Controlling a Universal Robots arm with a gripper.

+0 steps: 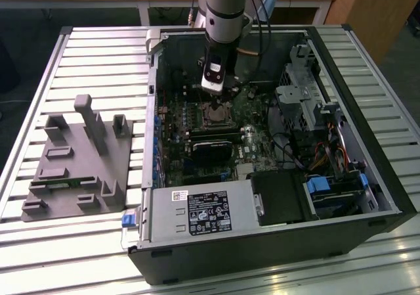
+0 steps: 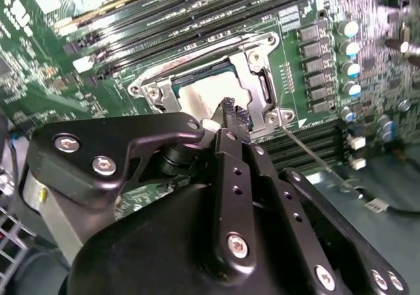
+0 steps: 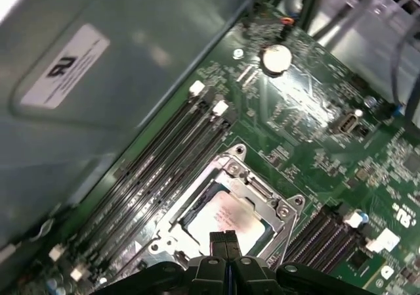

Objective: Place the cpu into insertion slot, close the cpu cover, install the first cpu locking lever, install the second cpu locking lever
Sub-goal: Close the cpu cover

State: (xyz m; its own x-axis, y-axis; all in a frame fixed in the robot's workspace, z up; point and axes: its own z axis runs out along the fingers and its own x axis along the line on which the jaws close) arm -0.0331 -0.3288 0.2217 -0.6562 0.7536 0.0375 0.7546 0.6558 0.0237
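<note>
Slatted metal table [image 1: 98, 52], an open case [image 1: 262, 249] lying on it, and the arm is right down inside over the board [image 3: 315, 124]. The gripper [image 2: 230, 108] hangs above the slot [image 1: 215, 114], its two fingers [image 3: 218, 242] pressed together with nothing between them. By the look of it, that's an empty, closed tip used as a poker.

And the cpu [image 3: 230, 217]? It sits in the slot, pale face showing through the window of the cover [image 2: 256, 78], which looks laid flat over it. Whether the tip touches the cover's edge or floats just above, I cannot tell. One thin lever [image 2: 315, 160] juts out from the socket corner over the board, and it looks unlatched to me.

So this reads as the cover-and-lever stage. To do it well:
- Push straight down on the frame's metal, never on the chip face.
- Keep the tip narrow so it clears the memory slots [image 3: 164, 157] beside the socket.
- Press slowly, since a skewed cover would likely bind the lever's hook.
</note>
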